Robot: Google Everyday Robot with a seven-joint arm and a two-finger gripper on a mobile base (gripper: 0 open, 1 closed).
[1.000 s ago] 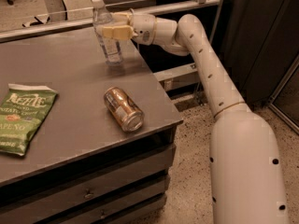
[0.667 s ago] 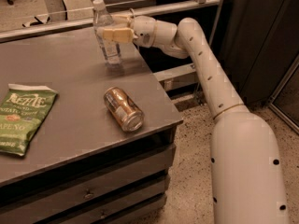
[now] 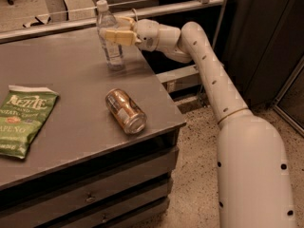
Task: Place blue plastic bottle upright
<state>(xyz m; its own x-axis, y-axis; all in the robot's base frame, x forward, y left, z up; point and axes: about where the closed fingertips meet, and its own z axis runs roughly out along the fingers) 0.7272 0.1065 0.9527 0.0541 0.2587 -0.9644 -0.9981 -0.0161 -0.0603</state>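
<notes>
Gripper (image 3: 109, 28) is open around the upright bottle (image 3: 114, 56) near the table's (image 3: 71, 80) far right corner; can (image 3: 126, 111) is lying by the right edge.

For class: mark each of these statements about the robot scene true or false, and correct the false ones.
1. The blue plastic bottle stands upright on the grey table. True.
2. The copper-brown drink can stands upright. False: it lies on its side near the table's front right corner.
3. The gripper is at the bottle's upper part, open around it. True.
4. The green chip bag lies between the bottle and the can. False: it lies flat at the left of the table, apart from both.
5. The bottle has no cap. False: a white cap is on it.
</notes>
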